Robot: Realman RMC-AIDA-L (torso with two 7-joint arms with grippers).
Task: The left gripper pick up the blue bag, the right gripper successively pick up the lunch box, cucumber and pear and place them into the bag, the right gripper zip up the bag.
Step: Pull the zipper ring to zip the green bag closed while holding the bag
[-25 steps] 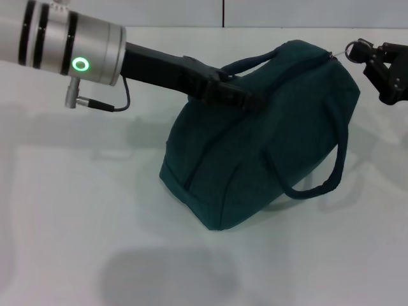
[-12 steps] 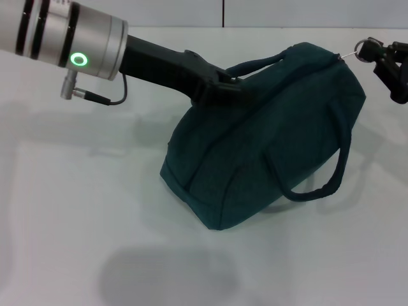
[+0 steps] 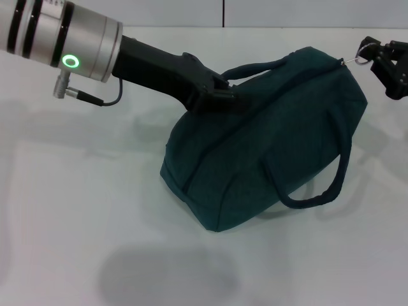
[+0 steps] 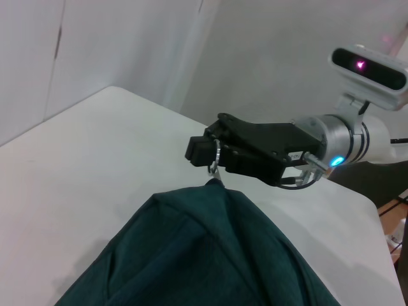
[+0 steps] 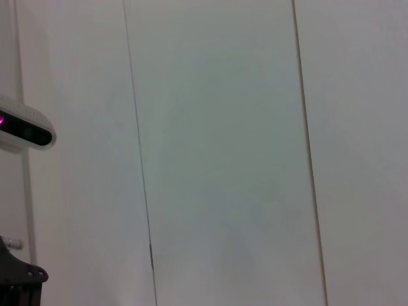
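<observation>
The blue bag [image 3: 268,153] sits tilted on the white table, its top closed. My left gripper [image 3: 224,97] reaches in from the upper left and is shut on the bag's top near its left end. My right gripper [image 3: 376,54] is at the far right edge, shut on the ring zip pull [image 3: 364,48] at the bag's right end. The left wrist view shows the bag's end [image 4: 191,255] with the right gripper [image 4: 213,152] pinching the ring [image 4: 215,164] just above it. The lunch box, cucumber and pear are out of view.
One cord handle [image 3: 325,191] hangs down the bag's front and the other [image 3: 255,67] arches over its top. The white table [image 3: 76,210] spreads to the left and front. The right wrist view shows a pale panelled wall [image 5: 217,153], with part of my left arm at the left edge.
My right gripper has moved right with the ring pull, stretching the bag's right end outward. My left arm has shifted slightly left and up, still on the bag.
</observation>
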